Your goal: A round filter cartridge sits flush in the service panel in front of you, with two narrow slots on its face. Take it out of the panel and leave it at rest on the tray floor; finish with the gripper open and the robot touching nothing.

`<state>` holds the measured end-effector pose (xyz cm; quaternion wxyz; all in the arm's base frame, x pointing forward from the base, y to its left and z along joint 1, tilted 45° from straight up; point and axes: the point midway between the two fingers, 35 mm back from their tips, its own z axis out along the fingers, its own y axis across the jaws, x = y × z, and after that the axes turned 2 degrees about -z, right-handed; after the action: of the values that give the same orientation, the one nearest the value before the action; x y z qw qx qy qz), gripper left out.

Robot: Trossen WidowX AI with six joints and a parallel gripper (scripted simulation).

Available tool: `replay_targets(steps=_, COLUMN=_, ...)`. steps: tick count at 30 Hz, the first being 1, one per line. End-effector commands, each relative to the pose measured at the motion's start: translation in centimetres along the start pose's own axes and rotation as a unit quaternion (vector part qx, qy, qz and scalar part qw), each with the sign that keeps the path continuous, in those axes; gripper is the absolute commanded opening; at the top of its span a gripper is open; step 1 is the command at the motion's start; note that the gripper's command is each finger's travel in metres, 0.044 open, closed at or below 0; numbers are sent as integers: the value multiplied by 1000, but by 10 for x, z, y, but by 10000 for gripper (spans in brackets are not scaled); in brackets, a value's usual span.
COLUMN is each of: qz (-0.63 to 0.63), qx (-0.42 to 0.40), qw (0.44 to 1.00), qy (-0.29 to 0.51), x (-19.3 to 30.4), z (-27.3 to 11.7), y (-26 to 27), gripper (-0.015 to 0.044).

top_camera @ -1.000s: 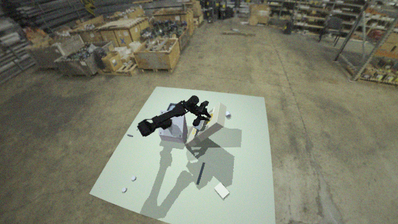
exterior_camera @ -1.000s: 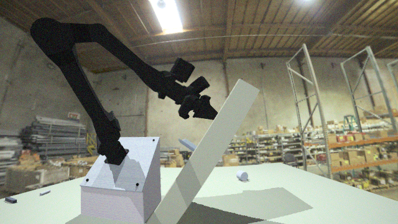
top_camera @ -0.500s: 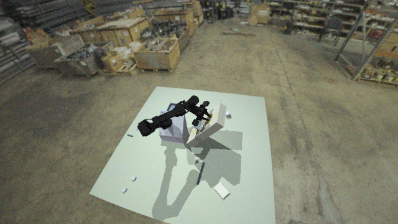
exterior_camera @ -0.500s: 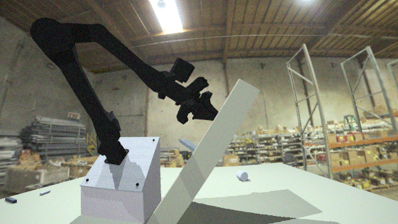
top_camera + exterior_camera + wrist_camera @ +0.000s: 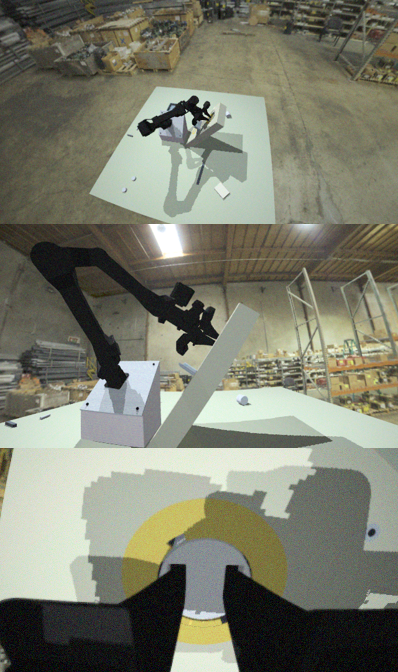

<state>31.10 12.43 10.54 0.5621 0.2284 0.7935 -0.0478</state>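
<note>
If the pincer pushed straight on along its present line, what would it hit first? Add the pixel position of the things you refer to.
The filter cartridge (image 5: 205,590), which the pincer (image 5: 217,341) (image 5: 204,573) already grips by its face; pushing on would likely press it deeper into the slanted panel (image 5: 221,116) (image 5: 214,364). Travel left is unclear.

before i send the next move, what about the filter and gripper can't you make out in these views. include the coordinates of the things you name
- Fingertips of the gripper (image 5: 209,118) (image 5: 216,341) (image 5: 205,567): in the exterior view, the panel's (image 5: 221,116) (image 5: 214,358) (image 5: 45,513) edge cuts them off.
- Slots on the cartridge (image 5: 205,583): in the wrist view, the fingers cover where they grip.
- Cartridge depth in the panel: wrist view looks face-on; exterior view shows only the panel's side.
</note>
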Motion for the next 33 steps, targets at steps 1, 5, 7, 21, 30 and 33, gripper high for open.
replay_targets(steps=1, qz=89, qx=0, qw=996, qy=5, x=0, z=5, y=1, gripper=0)
replay_targets(steps=5, qz=158, qx=0, qw=987, qy=5, x=0, z=5, y=1, gripper=0)
replay_targets(steps=7, qz=192, qx=0, qw=981, qy=5, x=0, z=5, y=1, gripper=0)
replay_targets(steps=21, qz=424, qx=1, qw=906, qy=5, x=0, z=4, y=1, gripper=0)
replay_targets(steps=30, qz=557, qx=2, qw=830, qy=5, x=0, z=3, y=1, gripper=0)
replay_targets(steps=33, qz=540, qx=2, qw=841, qy=5, x=0, z=4, y=1, gripper=0)
